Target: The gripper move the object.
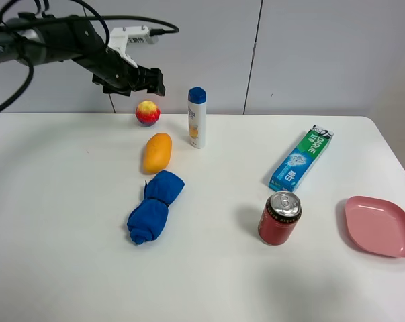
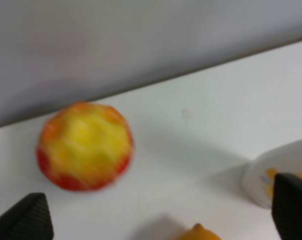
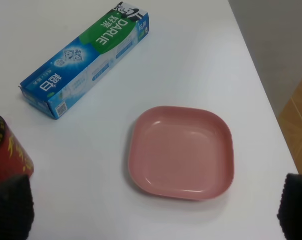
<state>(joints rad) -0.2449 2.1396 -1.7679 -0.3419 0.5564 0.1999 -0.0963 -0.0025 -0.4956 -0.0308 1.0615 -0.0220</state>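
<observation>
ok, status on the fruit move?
Left end effector open, near small red-yellow round fruit, untouched. Right end effector open. White blue-capped bottle beside fruit.

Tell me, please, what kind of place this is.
Probably a robot test lab: a white table against a plain grey wall, a robot gripper over it, and unrelated props such as a toothpaste box and a can.

Left gripper hovers just above the small red-yellow ball, far side, bottle to its right.

One each — fruit, mango, bottle, cloth, toothpaste, can, plate.
</observation>
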